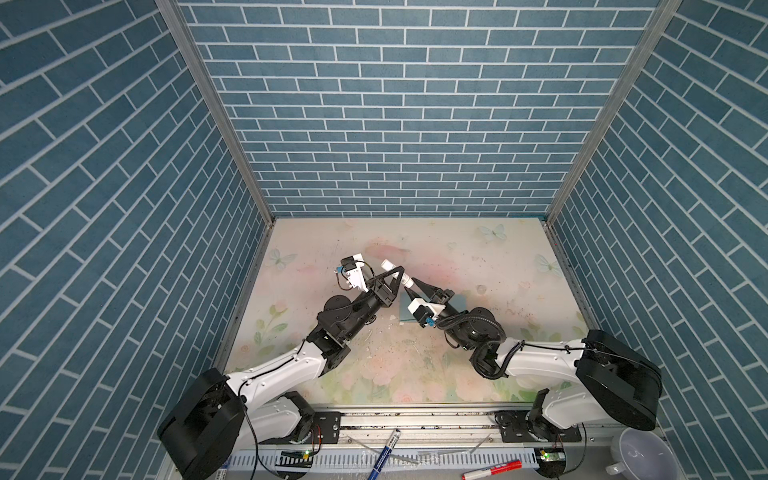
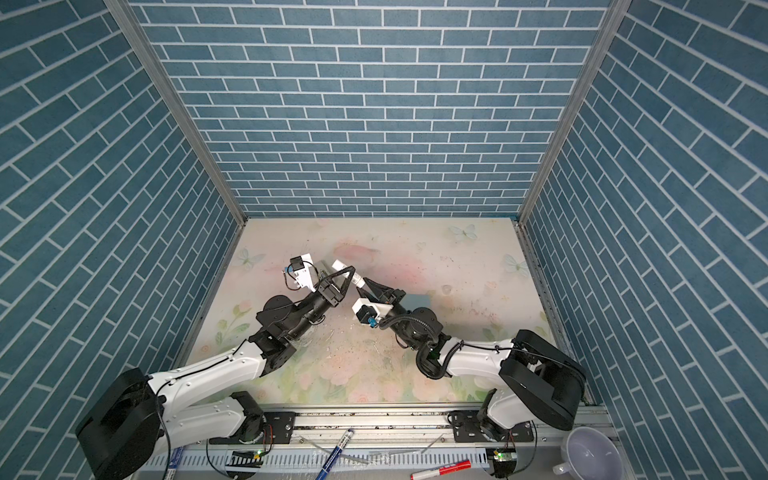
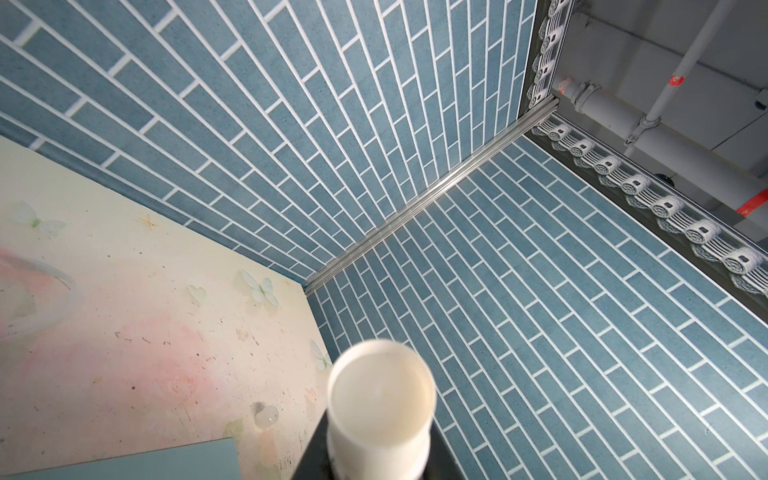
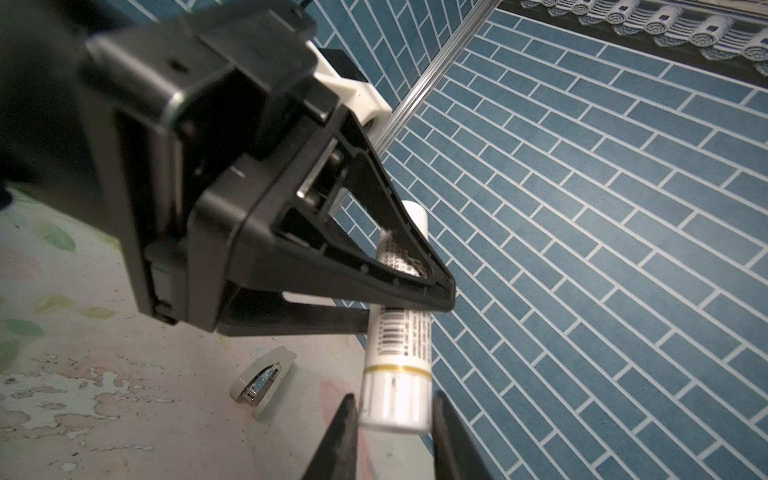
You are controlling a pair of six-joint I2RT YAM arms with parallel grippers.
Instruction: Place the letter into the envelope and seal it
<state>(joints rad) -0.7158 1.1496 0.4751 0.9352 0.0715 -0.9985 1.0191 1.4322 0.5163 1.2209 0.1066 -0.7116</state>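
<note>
A white glue stick (image 1: 392, 270) hangs tilted above the middle of the table, with my left gripper (image 1: 400, 274) shut round its body (image 4: 399, 340). My right gripper (image 4: 392, 419) meets it from the right, and its fingertips (image 4: 338, 436) press both sides of the ribbed cap (image 4: 395, 401). In the left wrist view the stick's round end (image 3: 380, 386) fills the space between the jaws. The teal envelope (image 1: 460, 300) lies flat on the table under the right wrist, mostly covered; its corner (image 3: 124, 463) shows in the left wrist view. The letter is out of view.
A small beige stapler (image 4: 264, 380) lies on the floral table top (image 1: 478, 257) near the grippers, and a clear bead (image 3: 266, 415) beside the envelope. Blue brick walls close three sides. Markers (image 1: 492, 469) and a white funnel-like cup (image 1: 642, 453) lie beyond the front rail.
</note>
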